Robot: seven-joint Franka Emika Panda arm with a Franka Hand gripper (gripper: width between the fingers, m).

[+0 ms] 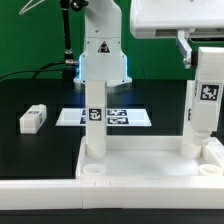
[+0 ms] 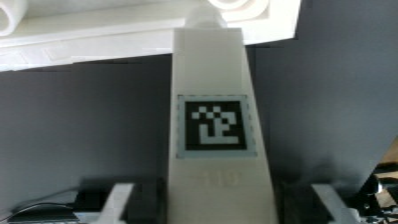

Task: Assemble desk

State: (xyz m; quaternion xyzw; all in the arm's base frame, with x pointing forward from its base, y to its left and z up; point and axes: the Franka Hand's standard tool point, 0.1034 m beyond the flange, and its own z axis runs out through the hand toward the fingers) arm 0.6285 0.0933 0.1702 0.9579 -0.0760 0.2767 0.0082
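The large white plastic rectangular tabletop (image 1: pixel 150 165) with raised rim lies in the foreground, two short white square tagged legs (image 1: pixel 94 110) upright in corner sockets. The gripper (image 1: pixel 207 85) hangs tilted, fingers clamped on a third tagged leg (image 2: pixel 214 120) above the socket at the exterior view's right. A fourth leg (image 1: pixel 33 119) lies apart on the black table (image 1: pixel 40 95).

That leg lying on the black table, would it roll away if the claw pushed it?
Probably not. The loose leg looks square-sided and lies flat on the table, so it would likely slide rather than roll. It seems to be stiff plastic, so it shouldn't bend. It looks small, probably light, and easily knocked askew.
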